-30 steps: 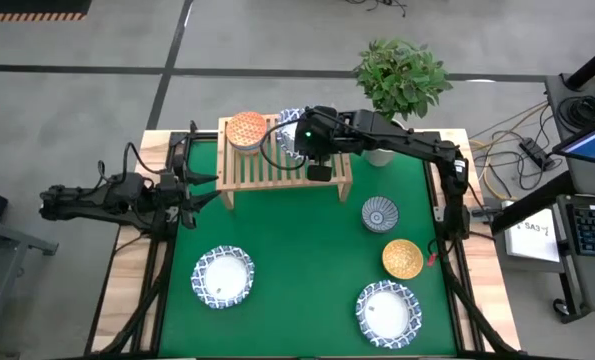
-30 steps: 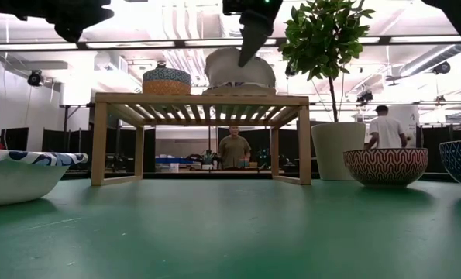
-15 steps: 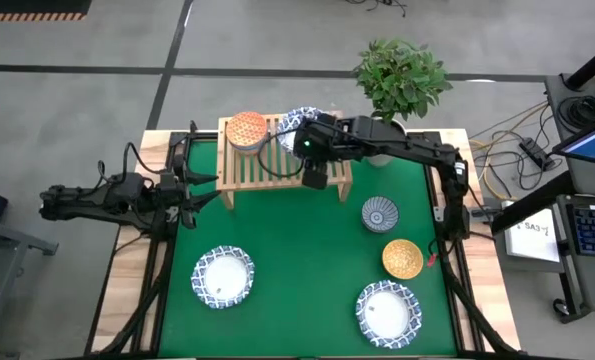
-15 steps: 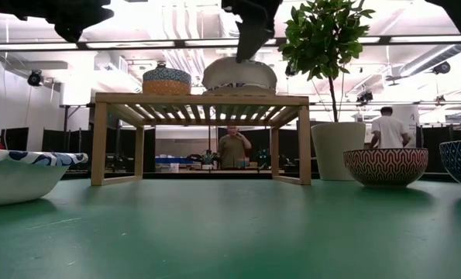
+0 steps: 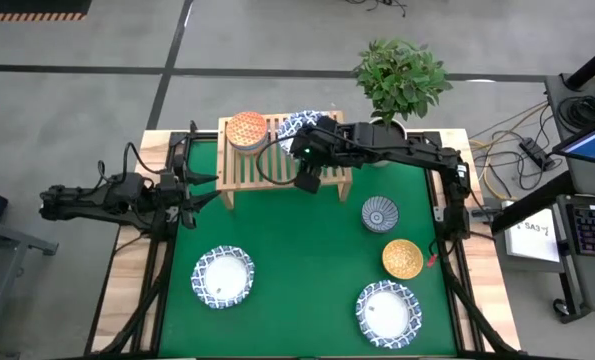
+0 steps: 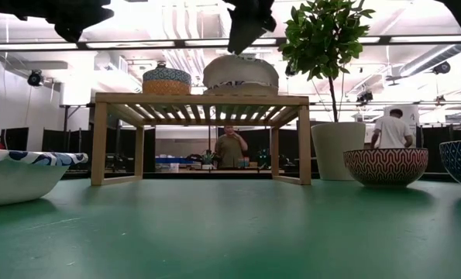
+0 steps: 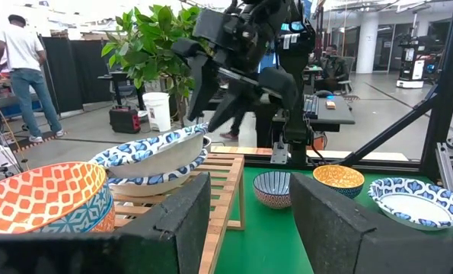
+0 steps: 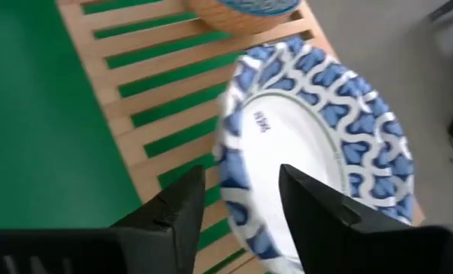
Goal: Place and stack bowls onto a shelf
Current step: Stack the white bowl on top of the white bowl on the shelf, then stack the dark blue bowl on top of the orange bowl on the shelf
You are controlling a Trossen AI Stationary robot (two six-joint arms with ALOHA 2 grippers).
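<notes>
Both arms are dark, jointed and trailed by black cables. The right arm (image 5: 397, 148) carries a small green light. Each wrist ends in two blocky black fingers (image 7: 173, 221).

Four wide white bowls (image 5: 223, 277), three smaller bowls (image 5: 380, 213), one shelf (image 5: 252, 172), one plant (image 5: 401, 75).

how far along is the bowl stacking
Done: an orange-red bowl and stacked white bowls sit on the shelf. In hand: nothing; the right gripper hangs open near the stack. Left: two white bowls, the blue-grey bowl and yellow bowl.
</notes>
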